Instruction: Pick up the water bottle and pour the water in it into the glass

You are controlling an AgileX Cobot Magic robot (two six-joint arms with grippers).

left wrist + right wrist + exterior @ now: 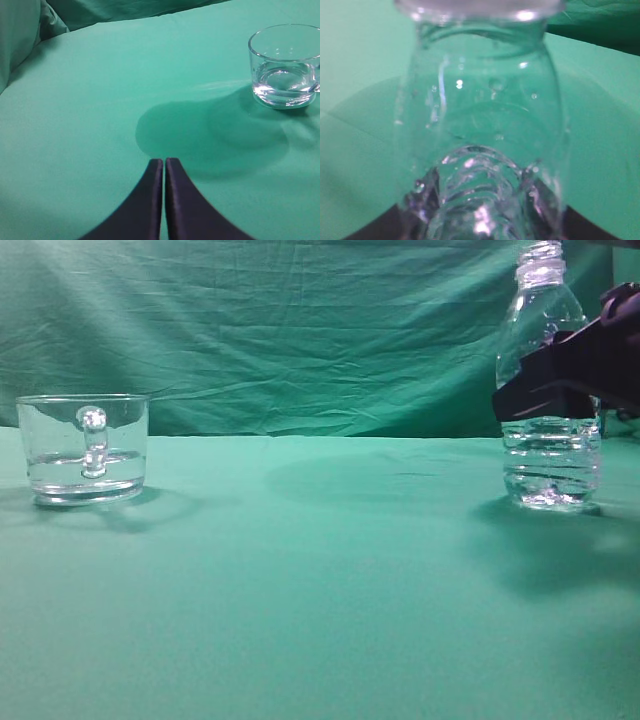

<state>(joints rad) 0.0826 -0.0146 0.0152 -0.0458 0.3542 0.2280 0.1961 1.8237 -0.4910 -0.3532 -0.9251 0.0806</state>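
The water bottle, clear and uncapped, stands upright on the green table at the far right, with water in its ribbed lower part. My right gripper is partly open around its middle. In the right wrist view the bottle fills the frame between the dark fingers. The glass, a short clear mug with its handle facing the camera, stands at the far left and holds a shallow layer of water. It also shows in the left wrist view. My left gripper is shut and empty, hovering over bare cloth left of the glass.
A green cloth covers the table and a creased green backdrop hangs behind. A wide stretch of cloth lies between the glass and the bottle. My left gripper does not show in the exterior view.
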